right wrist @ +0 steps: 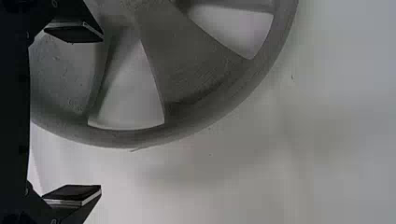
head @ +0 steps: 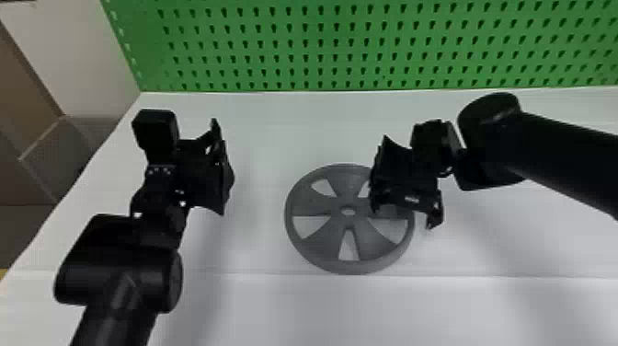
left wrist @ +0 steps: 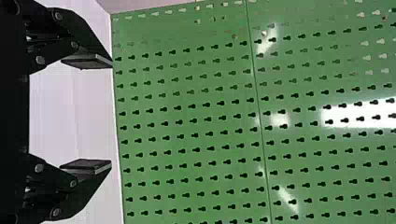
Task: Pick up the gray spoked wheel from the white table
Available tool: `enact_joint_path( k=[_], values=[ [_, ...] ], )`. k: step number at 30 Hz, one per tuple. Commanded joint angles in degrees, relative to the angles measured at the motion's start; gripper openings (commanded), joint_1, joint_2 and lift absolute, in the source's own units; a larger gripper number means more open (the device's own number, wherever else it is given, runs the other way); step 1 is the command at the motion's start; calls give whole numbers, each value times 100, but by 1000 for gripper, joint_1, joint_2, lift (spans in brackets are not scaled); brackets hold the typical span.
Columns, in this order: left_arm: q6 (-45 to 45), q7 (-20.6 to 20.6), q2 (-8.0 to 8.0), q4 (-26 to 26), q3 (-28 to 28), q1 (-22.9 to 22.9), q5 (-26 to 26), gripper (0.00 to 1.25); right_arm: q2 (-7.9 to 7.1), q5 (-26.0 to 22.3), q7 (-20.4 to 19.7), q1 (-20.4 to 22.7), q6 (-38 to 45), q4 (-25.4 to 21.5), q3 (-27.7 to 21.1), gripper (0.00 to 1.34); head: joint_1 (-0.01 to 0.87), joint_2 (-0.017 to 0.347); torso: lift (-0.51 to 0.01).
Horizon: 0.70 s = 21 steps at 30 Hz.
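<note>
The gray spoked wheel [head: 317, 244] lies flat on the white table [head: 285, 308], near the middle of the head view. My right gripper [head: 404, 216] is over the wheel's right side, its fingers apart and nothing held. In the right wrist view, the open right gripper [right wrist: 100, 114] has one finger over the wheel [right wrist: 196, 70] and the other beyond its rim. My left gripper [head: 223, 170] stands to the left of the wheel, well apart from it. In the left wrist view, the left gripper [left wrist: 112, 114] is open with nothing between its fingers.
A green pegboard [head: 303, 46] rises along the table's back edge. The table's left edge slants down at the left, with a brown and gray structure [head: 55, 152] beyond it. Bare tabletop lies between the left gripper and the wheel.
</note>
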Motion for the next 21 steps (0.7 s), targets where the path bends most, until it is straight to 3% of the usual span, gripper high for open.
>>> enact_joint_path(
  k=[1, 9, 21],
  values=[
    [-3, 8, 27, -6, -35, -12, 10, 761, -119, -3, -18, 152, -134, -138, -279, 1187, 779, 98, -73],
    [-3, 17, 71, -6, -87, -30, 10, 761, -224, -29, -80, 20, -134, -226, 108, 1187, 779, 98, -73],
    [5, 35, 115, -6, -167, -73, -17, 761, -224, -3, -71, 2, -266, -270, 187, 1187, 779, 98, -73]
  ],
)
